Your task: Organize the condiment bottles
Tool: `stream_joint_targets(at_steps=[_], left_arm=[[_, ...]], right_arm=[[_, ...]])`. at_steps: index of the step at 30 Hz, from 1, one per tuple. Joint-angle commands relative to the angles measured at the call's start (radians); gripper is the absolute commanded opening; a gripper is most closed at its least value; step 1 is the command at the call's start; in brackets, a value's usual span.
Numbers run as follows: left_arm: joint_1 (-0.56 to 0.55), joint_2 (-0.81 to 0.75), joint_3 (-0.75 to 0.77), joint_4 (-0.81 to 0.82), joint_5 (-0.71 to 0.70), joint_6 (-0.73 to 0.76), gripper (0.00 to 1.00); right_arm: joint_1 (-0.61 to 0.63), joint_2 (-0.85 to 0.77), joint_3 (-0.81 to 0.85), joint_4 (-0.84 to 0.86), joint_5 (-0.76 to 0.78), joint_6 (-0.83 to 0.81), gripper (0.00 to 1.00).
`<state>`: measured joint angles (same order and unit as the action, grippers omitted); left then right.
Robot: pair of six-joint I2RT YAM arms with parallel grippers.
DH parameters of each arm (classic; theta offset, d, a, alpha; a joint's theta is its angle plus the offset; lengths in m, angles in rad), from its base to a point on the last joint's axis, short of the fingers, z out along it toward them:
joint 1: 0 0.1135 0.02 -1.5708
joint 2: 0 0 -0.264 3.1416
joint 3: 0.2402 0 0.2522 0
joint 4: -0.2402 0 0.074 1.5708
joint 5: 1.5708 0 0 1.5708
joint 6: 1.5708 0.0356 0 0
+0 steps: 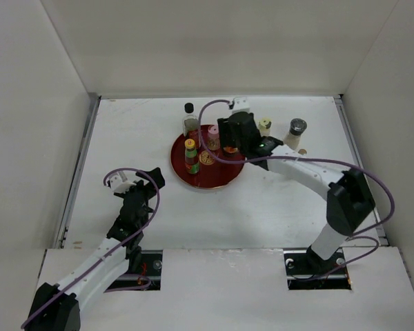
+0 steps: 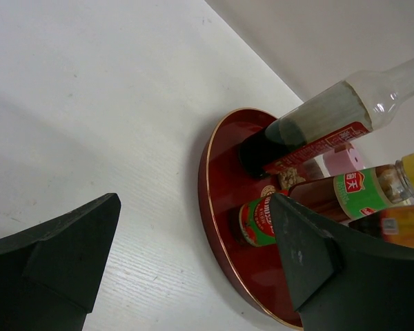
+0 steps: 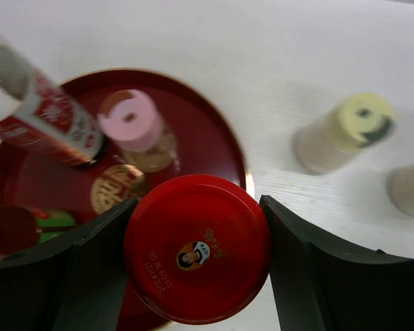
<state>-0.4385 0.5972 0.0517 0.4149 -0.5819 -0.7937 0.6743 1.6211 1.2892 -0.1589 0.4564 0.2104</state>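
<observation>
Presently the red-capped jar is pinched between the fingers of the right gripper, over the rim of the glossy round tray; whether it rests or hangs cannot be told. It is judged rigid and fairly heavy, and the smooth lid may slip, so a hold below the lid is safer. A pink-capped jar stands ahead of the fingers. The left gripper is spread and empty.
</observation>
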Motion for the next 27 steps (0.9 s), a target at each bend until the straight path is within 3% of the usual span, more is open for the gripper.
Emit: stream_joint_targets(at_steps=[1,9,13,16,19,27], left_arm=[[0.005,-0.022,-0.003,0.036,0.011,-0.007,0.9],[0.011,-0.027,-0.007,0.033,0.016,-0.007,0.9],[0.013,-0.025,-0.003,0.035,0.028,-0.007,0.9],[0.014,-0.016,-0.006,0.038,0.022,-0.007,0.9],[0.014,-0.013,0.002,0.035,0.033,-0.007,0.9],[0.014,-0.014,-0.006,0.041,0.024,-0.007,0.9]], right_arm=[[0.072,0.074,0.125,0.165,0.019,0.007,0.55],[0.15,0.226,0.217,0.177,0.074,-0.017,0.57],[0.152,0.237,0.191,0.182,0.074,-0.013,0.68],[0.153,0.211,0.154,0.186,0.074,0.003,0.84],[0.152,0.145,0.115,0.176,0.076,0.007,0.9],[0.039,-0.05,-0.034,0.168,0.07,0.024,0.91]])
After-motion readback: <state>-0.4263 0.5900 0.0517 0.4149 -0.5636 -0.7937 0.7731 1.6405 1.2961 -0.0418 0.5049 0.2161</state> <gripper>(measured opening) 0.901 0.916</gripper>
